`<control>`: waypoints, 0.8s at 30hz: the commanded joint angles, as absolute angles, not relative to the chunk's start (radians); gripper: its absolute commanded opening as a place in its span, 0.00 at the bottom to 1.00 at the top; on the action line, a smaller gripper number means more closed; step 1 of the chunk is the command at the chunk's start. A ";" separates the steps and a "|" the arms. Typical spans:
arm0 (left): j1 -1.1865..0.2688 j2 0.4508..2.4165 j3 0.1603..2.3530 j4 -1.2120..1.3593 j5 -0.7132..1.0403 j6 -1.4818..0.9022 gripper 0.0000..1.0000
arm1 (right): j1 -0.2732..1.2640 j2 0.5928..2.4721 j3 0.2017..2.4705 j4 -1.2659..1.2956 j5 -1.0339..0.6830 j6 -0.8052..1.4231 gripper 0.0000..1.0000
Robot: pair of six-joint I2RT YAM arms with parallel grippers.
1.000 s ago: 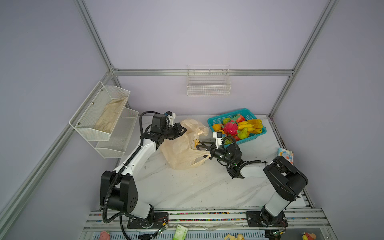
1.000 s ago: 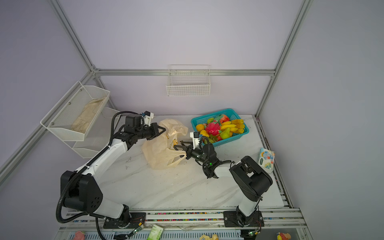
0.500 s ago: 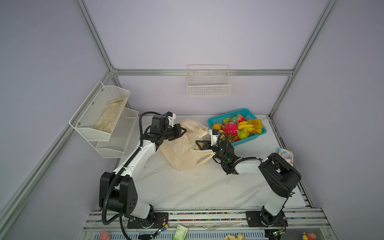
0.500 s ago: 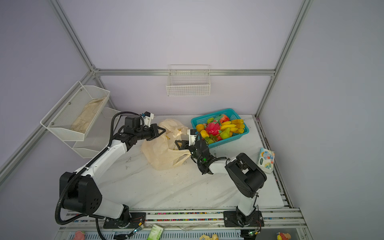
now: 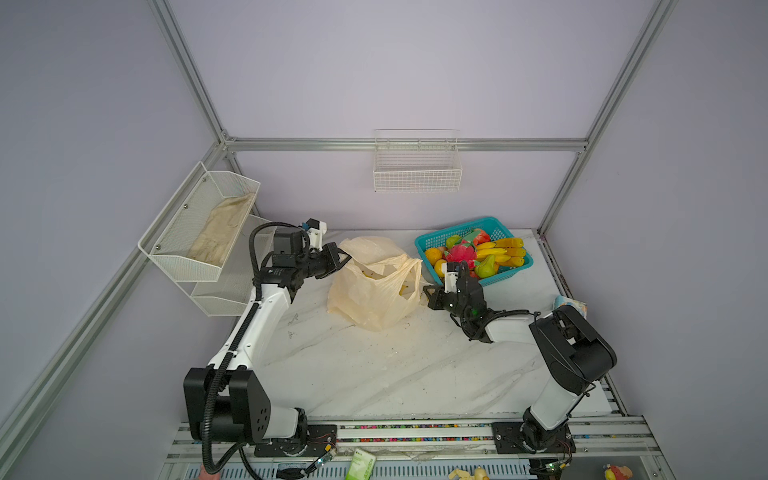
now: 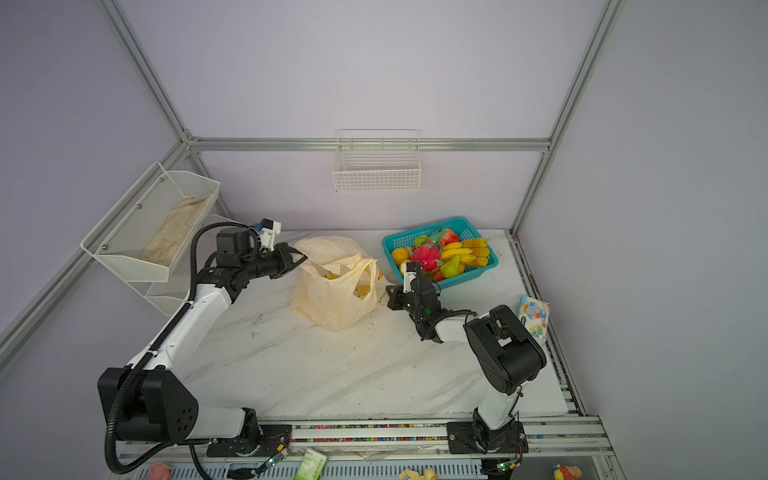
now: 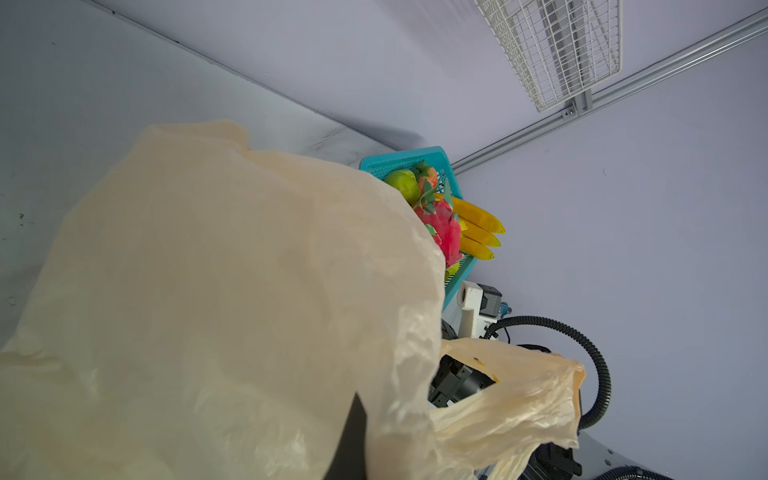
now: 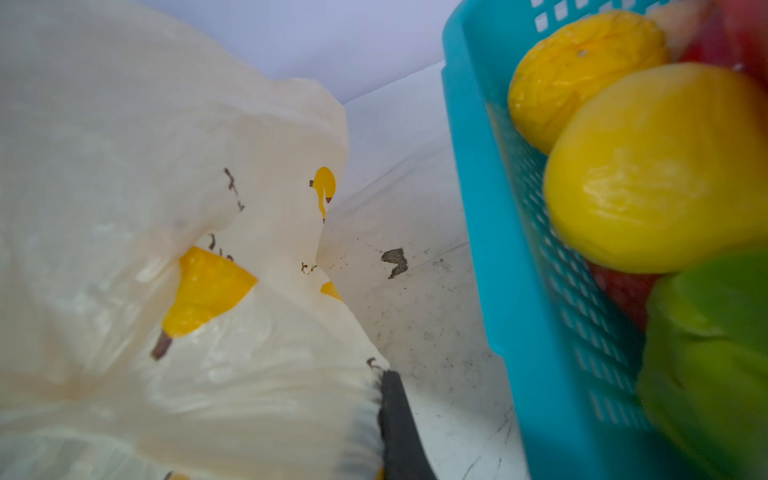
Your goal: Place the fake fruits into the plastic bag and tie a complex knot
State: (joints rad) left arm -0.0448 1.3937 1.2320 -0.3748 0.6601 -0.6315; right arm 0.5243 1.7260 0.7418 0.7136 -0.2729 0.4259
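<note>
Your right gripper (image 5: pixel 428 293) is pinched on the right handle of the plastic bag (image 5: pixel 374 291). Your left gripper (image 5: pixel 345 258) is clamped on its far-left rim, and the mouth gapes between them at the table's far middle. The fake fruits (image 5: pixel 478 251) sit heaped in the teal basket (image 5: pixel 457 227) just right of the bag, tight against your right wrist. Open marble table (image 5: pixel 374 365) lies near you. The banana print (image 8: pixel 208 286) is yellow, with black characters too crumpled to read.
</note>
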 commanded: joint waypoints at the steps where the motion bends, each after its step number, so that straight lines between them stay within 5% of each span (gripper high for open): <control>1: -0.053 1.386 1.276 -0.362 0.682 -0.612 0.00 | 0.554 1.711 0.777 0.742 -0.354 0.305 0.16; 8: -0.084 1.444 1.299 -0.362 0.701 -0.663 0.00 | 0.628 1.702 0.778 0.845 -0.266 0.055 0.69; 11: -0.089 1.452 1.294 -0.362 0.703 -0.665 0.00 | 0.640 1.693 0.781 0.872 -0.248 -0.018 0.81; 21: -0.102 1.498 1.294 -0.390 0.682 -0.668 0.00 | 0.748 1.675 0.785 0.929 -0.155 -0.222 0.88; 24: -0.110 1.504 1.305 -0.428 0.648 -0.625 0.00 | 0.750 1.684 0.821 0.936 -0.108 -0.201 0.69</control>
State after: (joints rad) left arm -0.0994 1.5040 1.2339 -0.3977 0.6701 -0.6598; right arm 0.7547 1.6985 0.7761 0.8715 -0.1905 -0.1677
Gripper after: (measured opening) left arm 0.048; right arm 0.780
